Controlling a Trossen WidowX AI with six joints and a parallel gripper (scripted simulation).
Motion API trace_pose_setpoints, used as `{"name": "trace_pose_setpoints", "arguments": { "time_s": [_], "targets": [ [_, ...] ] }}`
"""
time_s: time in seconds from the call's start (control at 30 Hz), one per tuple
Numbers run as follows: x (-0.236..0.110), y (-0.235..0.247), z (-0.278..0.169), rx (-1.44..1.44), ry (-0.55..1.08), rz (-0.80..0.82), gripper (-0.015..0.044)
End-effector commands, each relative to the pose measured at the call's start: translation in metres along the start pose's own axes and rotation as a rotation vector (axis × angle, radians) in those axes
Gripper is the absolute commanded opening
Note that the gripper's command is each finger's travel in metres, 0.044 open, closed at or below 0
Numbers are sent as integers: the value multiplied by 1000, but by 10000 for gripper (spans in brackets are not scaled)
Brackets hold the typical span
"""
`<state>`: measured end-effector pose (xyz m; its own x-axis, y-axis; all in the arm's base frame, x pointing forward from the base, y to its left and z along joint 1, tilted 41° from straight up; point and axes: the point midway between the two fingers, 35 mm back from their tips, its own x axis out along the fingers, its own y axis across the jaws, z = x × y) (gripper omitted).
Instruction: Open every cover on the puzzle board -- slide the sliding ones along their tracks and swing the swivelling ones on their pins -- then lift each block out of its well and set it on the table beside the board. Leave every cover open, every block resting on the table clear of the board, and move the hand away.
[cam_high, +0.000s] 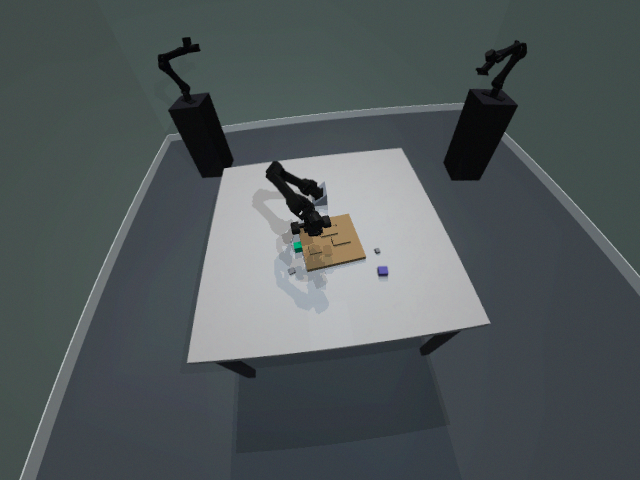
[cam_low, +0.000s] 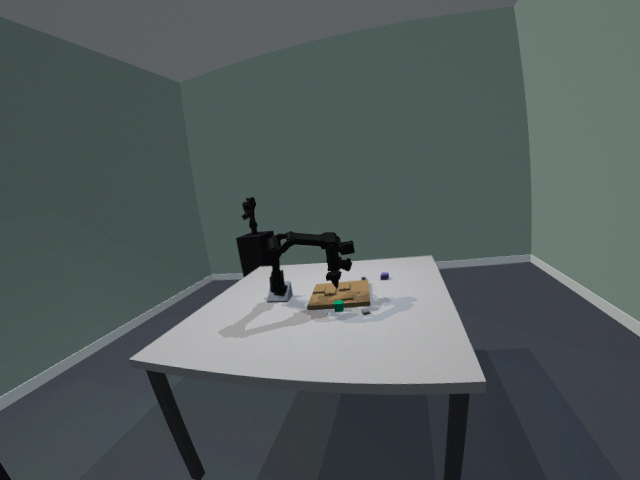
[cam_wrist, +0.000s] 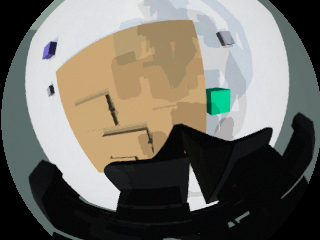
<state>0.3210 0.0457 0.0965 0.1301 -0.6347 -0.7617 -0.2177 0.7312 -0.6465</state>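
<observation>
A: Our tool (cam_low: 334, 282) is clenched tight with nothing in it, fingertips together and pointing down over the near-base edge of the puzzle board (cam_high: 342, 246).

B: Agreed. In the wrist view the green block (cam_wrist: 218, 100) lies just off to one side of the tool, on the worktop (cam_high: 258, 320) right beside the board's edge. A small grey block (cam_high: 292, 270) sits a little further out on that same side.

A: And across the board from us, the purple block (cam_high: 382, 270) and another grey block (cam_high: 376, 250) rest well apart from the tool.

B: We would judge the closed tip is meant for pushing a cover. The covers are hard to read at this size; we cannot tell which stand open.

A: The risk, as we see it: a tip set too low could snag on the board and shove the whole board, which might knock the green block. Set too high, it could skid over a cover without moving it.

B: The worktop is pale and smooth, so the board may slide easily. Around us, dull green walls, a dark floor, and two black pedestals (cam_high: 200, 135) with camera arms behind.
</observation>
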Motion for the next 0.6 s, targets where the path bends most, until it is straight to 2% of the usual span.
{"name": "trace_pose_setpoints", "arguments": {
  "time_s": [0.0, 0.57],
  "targets": [
    [8, 1, -2, -10, 10, -5, 0],
    [24, 1, -1, -10, 9, -5, 0]
  ]
}}
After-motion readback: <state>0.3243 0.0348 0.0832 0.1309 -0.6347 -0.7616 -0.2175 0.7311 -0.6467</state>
